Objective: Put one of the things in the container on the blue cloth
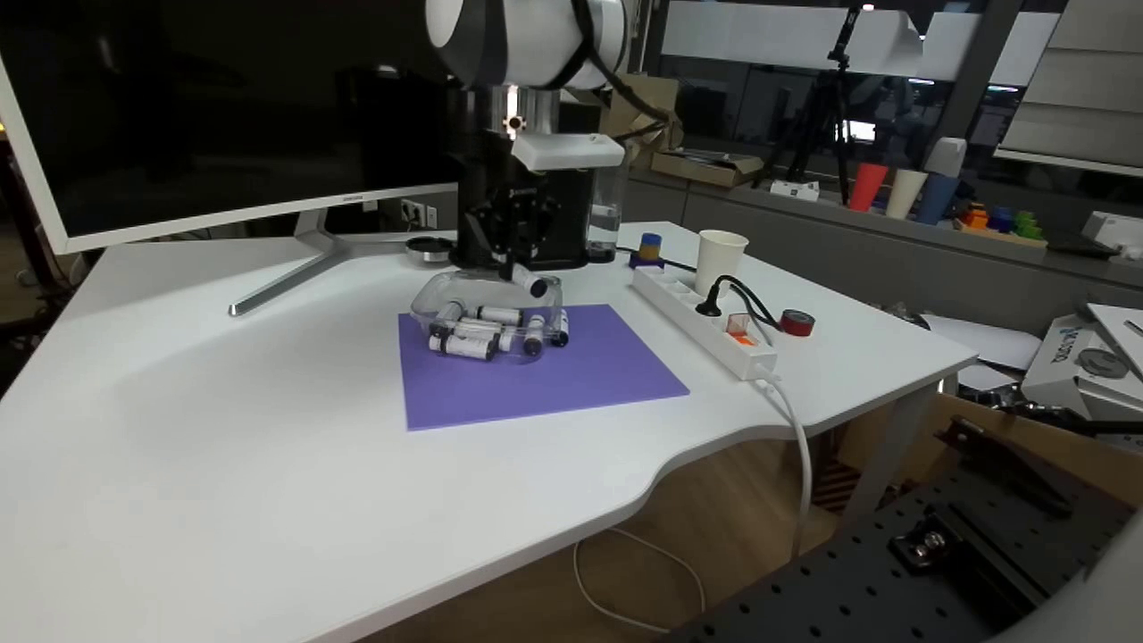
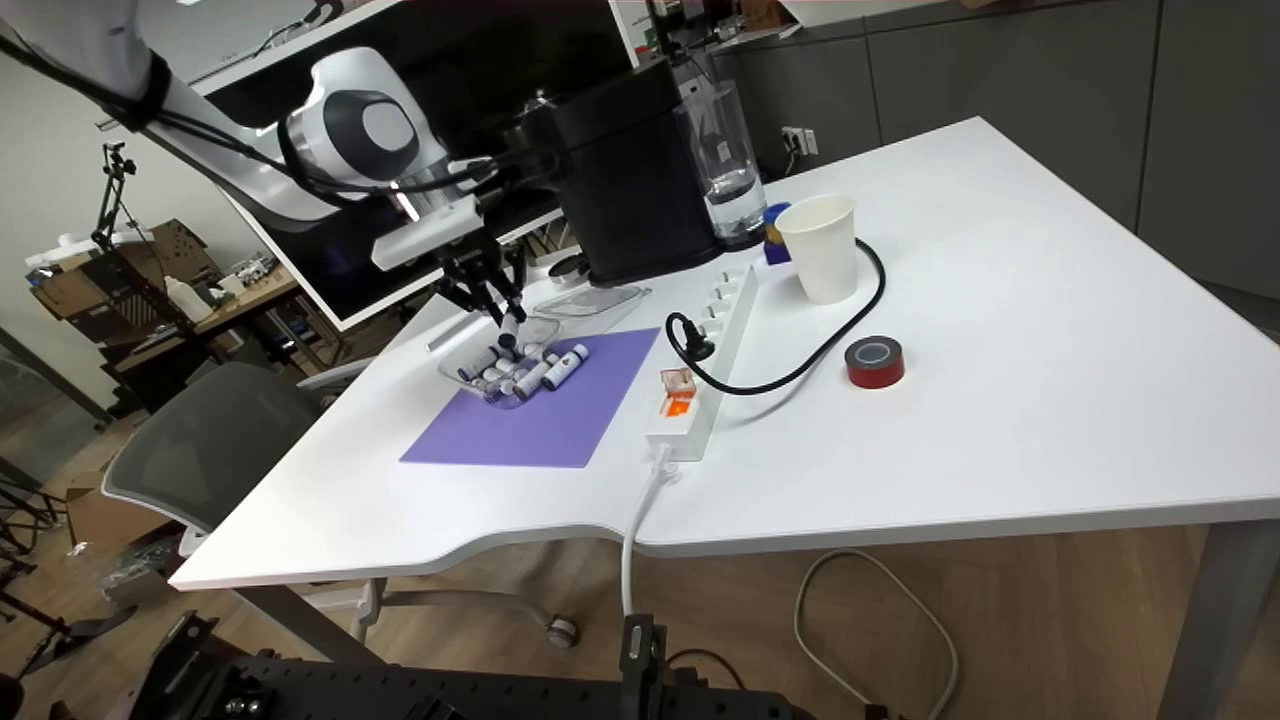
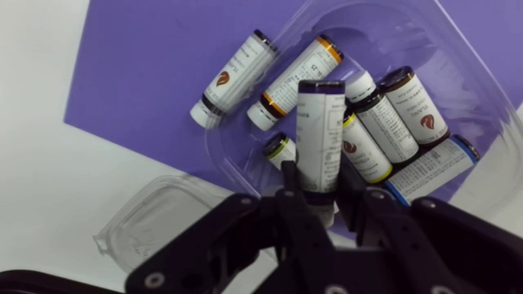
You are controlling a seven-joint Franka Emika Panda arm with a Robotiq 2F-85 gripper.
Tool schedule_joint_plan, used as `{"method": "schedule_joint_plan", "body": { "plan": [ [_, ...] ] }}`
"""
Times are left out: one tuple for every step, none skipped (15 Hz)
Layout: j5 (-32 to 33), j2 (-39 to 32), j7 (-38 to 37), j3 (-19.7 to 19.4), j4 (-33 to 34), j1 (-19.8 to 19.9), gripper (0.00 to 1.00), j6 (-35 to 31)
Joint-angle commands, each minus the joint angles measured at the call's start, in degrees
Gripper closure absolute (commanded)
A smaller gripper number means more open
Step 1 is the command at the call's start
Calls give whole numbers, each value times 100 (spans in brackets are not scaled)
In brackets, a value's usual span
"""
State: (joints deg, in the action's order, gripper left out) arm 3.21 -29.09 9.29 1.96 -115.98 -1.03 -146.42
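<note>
The things are small white-labelled bottles. Several lie in the container, a clear plastic tray that also shows in both exterior views. The tray stands partly on the blue cloth, which shows in both exterior views. One bottle lies on the cloth just outside the tray's wall; it also shows in an exterior view. My gripper is shut on another bottle, tilted with its base outward, above the tray. The held bottle's capped end is partly hidden between the fingers.
A clear lid lies beside the tray. A white power strip with a black plug is right of the cloth, near a paper cup and red tape. A black coffee machine and a monitor stand behind.
</note>
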Motion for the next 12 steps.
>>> {"method": "schedule_joint_plan", "body": {
  "plan": [
    [65,790,-344,-231,-585,66,93,236],
    [59,898,-315,-282,-646,121,93,352],
    [73,963,-238,-342,-695,194,93,482],
    [82,1012,-181,-396,-738,261,93,590],
    [73,1020,-82,-442,-764,358,93,681],
    [50,1015,24,-469,-787,451,93,763],
    [81,979,129,-510,-801,527,93,806],
    [132,935,187,-554,-810,580,93,842],
    [225,891,177,-616,-836,605,93,795],
    [341,825,159,-675,-849,611,93,763],
    [459,765,145,-717,-862,619,93,750],
    [580,694,107,-759,-876,613,93,712]
  ]
}}
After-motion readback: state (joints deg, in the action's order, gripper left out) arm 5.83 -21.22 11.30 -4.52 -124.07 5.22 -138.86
